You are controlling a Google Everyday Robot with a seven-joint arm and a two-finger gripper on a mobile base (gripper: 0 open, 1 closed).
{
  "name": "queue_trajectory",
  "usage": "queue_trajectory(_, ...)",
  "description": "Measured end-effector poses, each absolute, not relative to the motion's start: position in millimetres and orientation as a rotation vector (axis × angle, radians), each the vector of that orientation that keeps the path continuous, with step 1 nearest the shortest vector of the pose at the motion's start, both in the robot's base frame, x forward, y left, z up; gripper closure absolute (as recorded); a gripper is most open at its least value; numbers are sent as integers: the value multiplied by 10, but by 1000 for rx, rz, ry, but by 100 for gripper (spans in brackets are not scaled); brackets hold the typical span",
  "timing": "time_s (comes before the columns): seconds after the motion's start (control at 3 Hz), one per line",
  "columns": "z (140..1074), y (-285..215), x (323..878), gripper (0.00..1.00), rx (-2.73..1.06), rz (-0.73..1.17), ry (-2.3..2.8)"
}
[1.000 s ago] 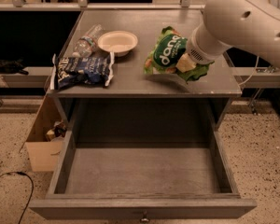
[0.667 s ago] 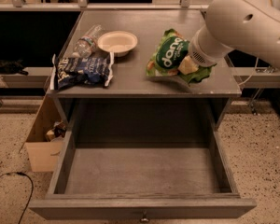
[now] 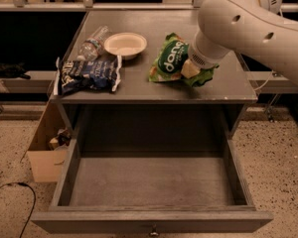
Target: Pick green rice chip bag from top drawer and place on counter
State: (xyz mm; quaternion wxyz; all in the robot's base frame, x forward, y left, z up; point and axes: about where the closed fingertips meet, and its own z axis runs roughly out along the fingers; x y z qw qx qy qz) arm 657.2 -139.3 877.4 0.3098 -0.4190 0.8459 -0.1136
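Observation:
The green rice chip bag (image 3: 168, 59) lies on the counter (image 3: 139, 81), right of the middle, with its "dang" logo facing up. My gripper (image 3: 192, 69) is at the bag's right end, under the white arm, and is shut on the crumpled edge of the bag. One pale finger (image 3: 188, 69) shows on top of the bag. The top drawer (image 3: 154, 185) is pulled fully open below the counter, and its grey bottom is bare.
A dark blue-and-white snack bag (image 3: 87, 74) lies at the counter's front left. A white bowl (image 3: 125, 43) and a lying plastic bottle (image 3: 93, 43) are behind it. A cardboard box (image 3: 47, 150) stands on the floor left of the cabinet.
The bag has moved a little to the left and lower with my gripper, and now lies flatter on the counter.

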Motion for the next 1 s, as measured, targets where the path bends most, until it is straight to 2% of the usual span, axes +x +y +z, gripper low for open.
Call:
queue_trajectory(0.33, 8753, -1357, 6623, 86, -1119, -308, 2234)
queue_trajectory(1.0, 8753, -1357, 6623, 42, -1119, -308, 2234)
